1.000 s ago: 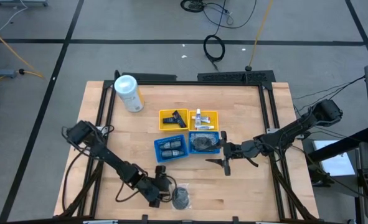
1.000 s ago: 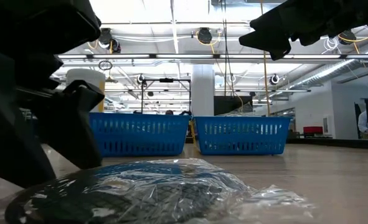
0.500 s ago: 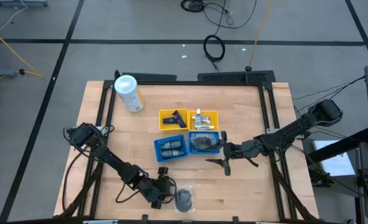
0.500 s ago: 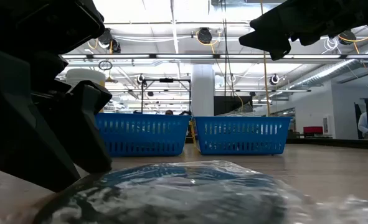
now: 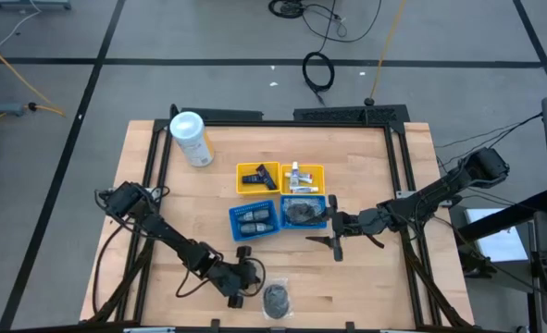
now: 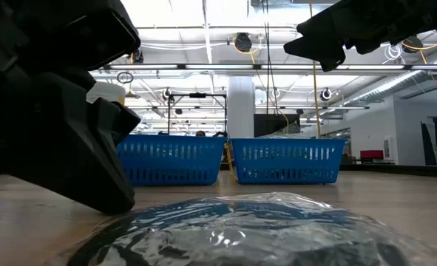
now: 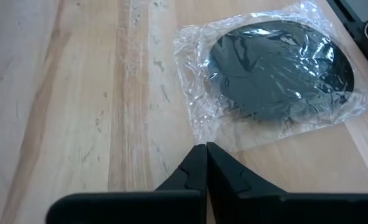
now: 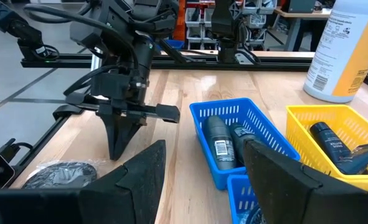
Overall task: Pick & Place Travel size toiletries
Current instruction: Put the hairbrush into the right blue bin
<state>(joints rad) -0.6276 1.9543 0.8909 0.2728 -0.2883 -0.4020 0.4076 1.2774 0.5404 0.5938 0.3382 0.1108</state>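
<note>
Left gripper (image 7: 203,155) sits low at the front edge of the wooden table (image 5: 366,157), its two dark fingers pressed together and holding nothing. Just ahead of the fingertips, touching or almost touching them, lies a grey round piece (image 7: 282,67) sealed in crinkled clear wrap, flat on the wood. From above, this wrapped disc (image 5: 275,297) is near the table's front edge, just right of the left gripper (image 5: 239,289).

Right gripper (image 8: 202,168) hovers farther back and to the right, its fingers about half open with nothing between them. From above it (image 5: 333,242) hangs just in front of the right-hand blue tray (image 5: 327,209).

Behind both grippers, four small compartment trays form a block at the table's middle. The left blue tray (image 5: 233,220) holds dark bottles (image 8: 216,138). The right blue tray holds a dark wrapped item. The left yellow tray (image 5: 241,180) holds small black pieces (image 5: 260,173), and the right yellow tray (image 5: 320,171) holds small white tubes (image 5: 295,172).

A large white canister (image 5: 190,137) with a yellow label stands at the table's back left.
</note>
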